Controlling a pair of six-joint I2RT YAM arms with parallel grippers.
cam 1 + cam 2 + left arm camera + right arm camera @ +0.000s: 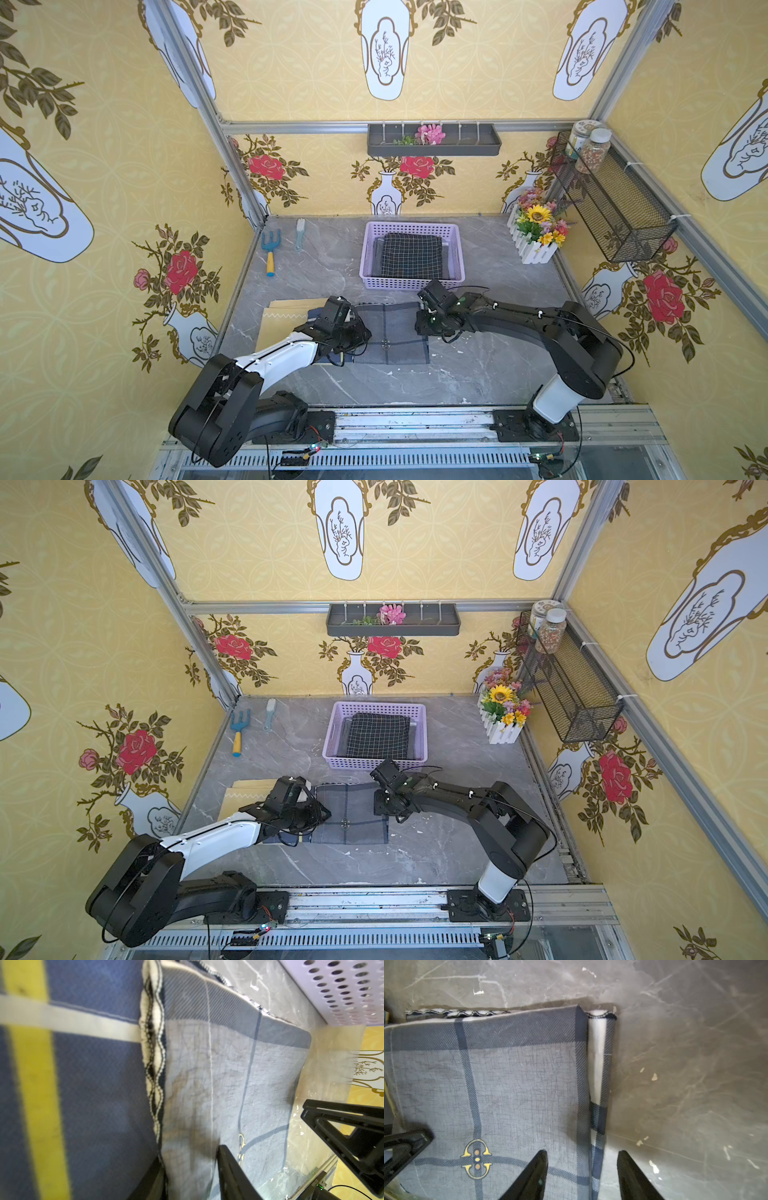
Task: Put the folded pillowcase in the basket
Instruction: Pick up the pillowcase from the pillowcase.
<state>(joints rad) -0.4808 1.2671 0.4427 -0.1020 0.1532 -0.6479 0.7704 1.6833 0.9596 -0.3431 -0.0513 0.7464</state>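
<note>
- Top views, both: the marbled table [478,374] fills the lower middle of the frame.
- The lilac basket [411,227] sits upper centre, a black checked cloth [411,255] already inside.
- The folded pillowcase [395,332] lies just below it, outside, flat, likely for a two-sided lift.
- Right gripper [582,1159]: spread, straddling one edge.
- Left gripper [191,1167]: jaws flank the opposite edge; pinching or not, I cannot tell.

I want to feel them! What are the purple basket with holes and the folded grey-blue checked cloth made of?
The shallow lilac basket looks like moulded plastic: smooth walls with even round holes. The folded grey-blue plaid pillowcase looks like woven fabric, maybe cotton: matte, with visible threads and a stitched wavy edge.
</note>
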